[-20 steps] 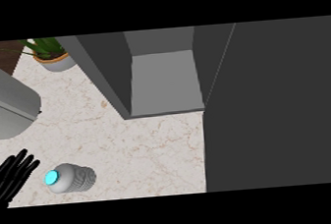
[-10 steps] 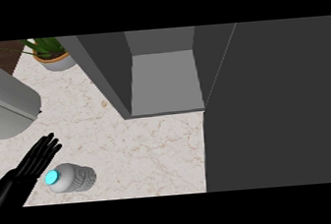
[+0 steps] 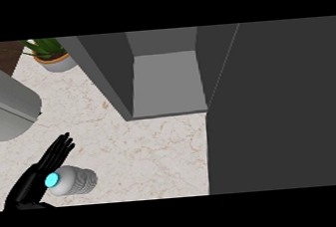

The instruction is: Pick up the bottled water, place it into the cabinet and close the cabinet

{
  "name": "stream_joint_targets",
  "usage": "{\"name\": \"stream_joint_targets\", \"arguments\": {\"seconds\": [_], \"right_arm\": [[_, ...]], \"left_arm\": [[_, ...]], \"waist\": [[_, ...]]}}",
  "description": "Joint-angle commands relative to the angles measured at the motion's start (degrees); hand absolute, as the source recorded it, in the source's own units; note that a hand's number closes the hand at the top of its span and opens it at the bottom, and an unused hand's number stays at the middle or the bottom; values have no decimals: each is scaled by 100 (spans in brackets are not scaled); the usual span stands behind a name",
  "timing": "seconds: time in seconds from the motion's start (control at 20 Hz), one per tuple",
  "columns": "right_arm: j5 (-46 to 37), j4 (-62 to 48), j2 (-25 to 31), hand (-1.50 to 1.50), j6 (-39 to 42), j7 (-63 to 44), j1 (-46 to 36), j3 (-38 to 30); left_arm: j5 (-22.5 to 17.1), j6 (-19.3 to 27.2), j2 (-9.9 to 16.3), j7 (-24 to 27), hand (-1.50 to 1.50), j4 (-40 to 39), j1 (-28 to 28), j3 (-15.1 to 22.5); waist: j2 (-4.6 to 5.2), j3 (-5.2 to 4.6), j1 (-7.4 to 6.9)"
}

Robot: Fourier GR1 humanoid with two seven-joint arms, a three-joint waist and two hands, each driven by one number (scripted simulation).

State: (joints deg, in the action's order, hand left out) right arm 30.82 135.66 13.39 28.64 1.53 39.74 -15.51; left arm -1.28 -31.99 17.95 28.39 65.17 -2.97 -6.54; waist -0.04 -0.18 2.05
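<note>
Left hand [image 3: 38, 180] beside bottle [image 3: 73, 180] on marble bench [image 3: 151, 146].

Black, fingers straight and spread, holding nothing, just left of the bottle's cap side. Ribbed, pale grey bottle with glowing cyan cap [image 3: 52, 180], seen from above near the lower left. Veined cream stone underfoot. Dark grey cabinet [image 3: 164, 71] boxy, door [image 3: 281, 106] swung open, smooth inner shelf bare. Potted plant [image 3: 52, 54] at top left; rounded grey cylinder [image 3: 4, 106] at the left edge.

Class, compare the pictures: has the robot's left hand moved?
Yes. The left hand has shifted right and up the view, closing on the bottled water, which stands where it was.
</note>
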Motion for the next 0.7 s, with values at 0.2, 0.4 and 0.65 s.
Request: {"name": "stream_joint_targets", "arguments": {"seconds": [0.2, 0.4, 0.65], "right_arm": [[1248, 1011, 140, -150, -112, -320, 439, -223], [1057, 1025, 66, -150, -179, -254, 508, -23], [1105, 979, 111, -150, -111, -64, 641, -115]], "left_arm": [[277, 38, -130, 928, -150, -1561, 572, -55], [70, -572, -113, 1186, -150, -1963, 639, 27], [290, -656, -128, 1619, -150, -2463, 792, 300]], "waist": [[10, -4, -12], [9, -6, -36], [4, -6, -3]]}}
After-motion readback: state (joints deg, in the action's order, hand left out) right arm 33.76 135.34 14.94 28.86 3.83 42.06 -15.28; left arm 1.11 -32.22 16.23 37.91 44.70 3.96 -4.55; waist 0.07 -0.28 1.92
